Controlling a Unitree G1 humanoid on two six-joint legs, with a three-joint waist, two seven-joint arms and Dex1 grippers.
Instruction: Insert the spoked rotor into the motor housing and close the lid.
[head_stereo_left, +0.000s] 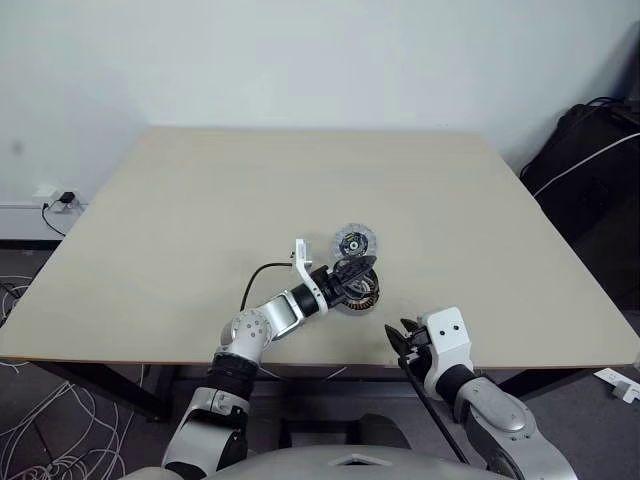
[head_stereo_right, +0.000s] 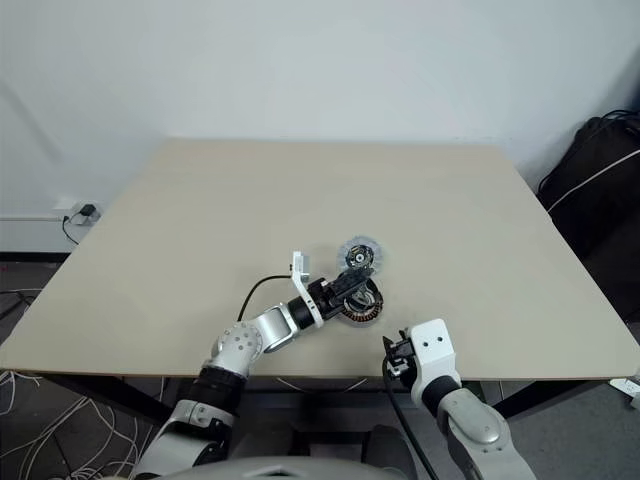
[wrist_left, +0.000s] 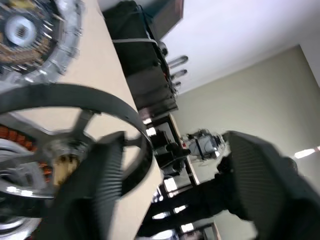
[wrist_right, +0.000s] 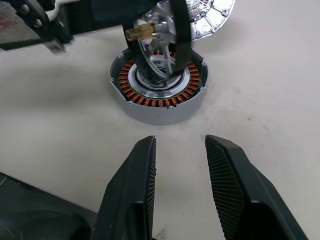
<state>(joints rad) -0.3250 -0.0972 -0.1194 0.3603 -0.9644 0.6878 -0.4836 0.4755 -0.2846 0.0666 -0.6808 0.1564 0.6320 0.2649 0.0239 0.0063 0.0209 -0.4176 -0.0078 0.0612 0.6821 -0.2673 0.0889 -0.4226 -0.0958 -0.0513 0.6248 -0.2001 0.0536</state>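
No text, label, brand, number or sign can be read in any view. A faint reddish mark sits on a pale part of the left arm in the right wrist view, but it is too blurred to make out as letters.
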